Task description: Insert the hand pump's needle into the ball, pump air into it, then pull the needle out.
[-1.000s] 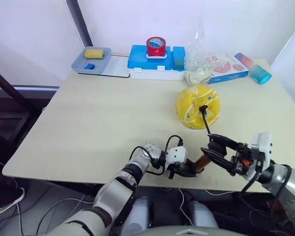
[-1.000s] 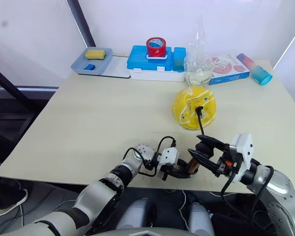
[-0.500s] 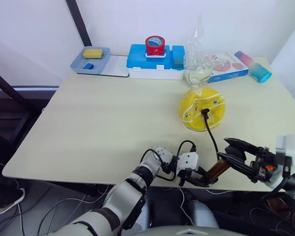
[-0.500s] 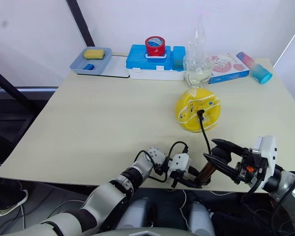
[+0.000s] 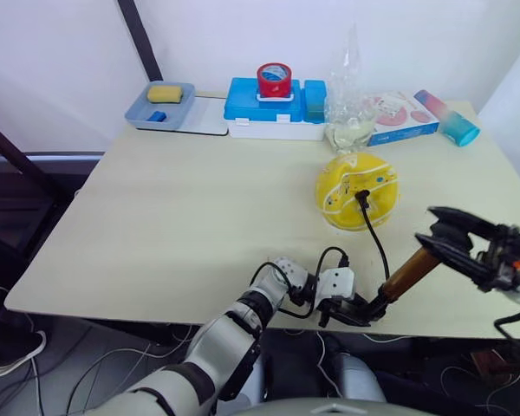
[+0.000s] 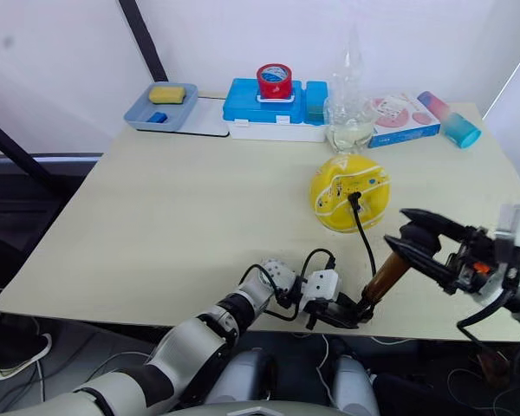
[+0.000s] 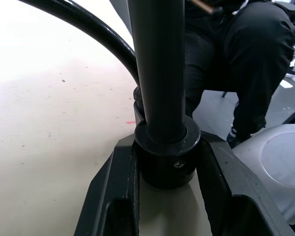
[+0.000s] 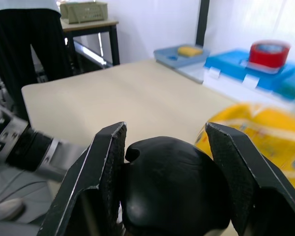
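copper-brown hand pump (image 5: 406, 276) slanted over the table's (image 5: 182, 217) near edge, held at both ends

left gripper (image 5: 357, 309) pinches the pump's black base at the table edge; right gripper (image 6: 409, 236) is clamped on the black handle, raised off to the right. the black hose (image 5: 374, 236) curves up from the base to the yellow ball (image 5: 355, 190), which sits on the table just beyond the pump, the fitting at the hose's end seated in the ball's top; the needle itself cannot be seen.

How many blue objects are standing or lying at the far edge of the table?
4, perhaps more hidden: a large blue case under the red tape roll, a teal box beside it, a small blue block in the grey tray, and a blue-capped tube at the far right.
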Available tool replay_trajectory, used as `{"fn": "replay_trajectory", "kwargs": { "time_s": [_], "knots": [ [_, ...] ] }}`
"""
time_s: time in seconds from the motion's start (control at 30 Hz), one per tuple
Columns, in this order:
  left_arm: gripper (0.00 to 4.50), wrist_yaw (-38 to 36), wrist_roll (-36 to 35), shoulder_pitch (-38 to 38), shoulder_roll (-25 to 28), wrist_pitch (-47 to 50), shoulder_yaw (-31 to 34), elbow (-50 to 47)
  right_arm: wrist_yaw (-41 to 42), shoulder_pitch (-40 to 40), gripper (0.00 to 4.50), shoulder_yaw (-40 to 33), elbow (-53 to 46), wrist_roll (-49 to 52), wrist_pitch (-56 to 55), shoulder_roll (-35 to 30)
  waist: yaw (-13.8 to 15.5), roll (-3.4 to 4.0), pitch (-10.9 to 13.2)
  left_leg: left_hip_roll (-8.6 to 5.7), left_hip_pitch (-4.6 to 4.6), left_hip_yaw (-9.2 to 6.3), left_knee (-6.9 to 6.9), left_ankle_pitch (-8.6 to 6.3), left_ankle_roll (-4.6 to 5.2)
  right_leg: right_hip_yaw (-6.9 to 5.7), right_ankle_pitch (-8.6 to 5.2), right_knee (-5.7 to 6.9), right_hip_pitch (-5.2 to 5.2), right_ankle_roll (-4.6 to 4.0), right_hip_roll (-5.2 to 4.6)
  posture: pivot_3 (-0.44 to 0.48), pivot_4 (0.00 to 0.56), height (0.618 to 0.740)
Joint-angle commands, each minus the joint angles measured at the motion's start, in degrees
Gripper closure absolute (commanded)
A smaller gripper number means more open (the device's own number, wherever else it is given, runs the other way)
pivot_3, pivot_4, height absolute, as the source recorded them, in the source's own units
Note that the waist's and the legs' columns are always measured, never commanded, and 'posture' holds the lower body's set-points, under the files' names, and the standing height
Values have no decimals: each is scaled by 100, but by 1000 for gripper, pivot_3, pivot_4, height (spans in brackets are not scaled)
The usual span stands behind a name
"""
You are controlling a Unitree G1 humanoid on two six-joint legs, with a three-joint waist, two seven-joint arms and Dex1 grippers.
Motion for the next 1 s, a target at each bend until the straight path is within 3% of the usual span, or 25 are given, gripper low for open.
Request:
{"fn": "replay_trajectory", "kwargs": {
  "time_s": [0.03, 0.27, 0.5, 0.77, 1.0],
  "knots": [
    [3390, 47, 295, 19, -105, -46, -198, 104, -255, -160, 2349, -726, -26, 321, 155, -217, 0, -2, 1, 0, 0, 0, 0, 0, 0, 0, 0, 0, 0, 0, 0, 0, 150, 737],
    [3390, 429, 399, 10, -155, -93, -169, 129, -523, -429, 2349, -1243, -149, 1137, 672, -647, -4, -7, 7, 1, -1, 0, 1, 0, 0, 1, 0, -2, 0, 0, -2, 0, 150, 737],
    [3390, 766, 457, -6, -170, -100, -128, 169, -515, -326, 2349, -932, -340, 992, 787, -449, -11, -7, 8, 1, -2, 2, 1, 0, 0, 3, 0, -2, -1, 0, -1, 0, 150, 737],
    [3390, 858, 497, -24, -150, -32, -82, 219, -90, 365, 2349, 468, -210, -772, 146, 231, -24, -40, -19, 4, 8, 0, 12, 0, 0, 2, 1, 1, 4, 3, 1, 0, 150, 737],
    [3390, 815, 466, -50, -120, 19, -40, 221, 144, 569, 2349, 1707, 632, -2264, -1015, 955, -35, -62, -39, 5, 11, -3, 19, 0, 0, 1, 3, 4, 9, 5, 1, 0, 150, 737]
  ]
}}
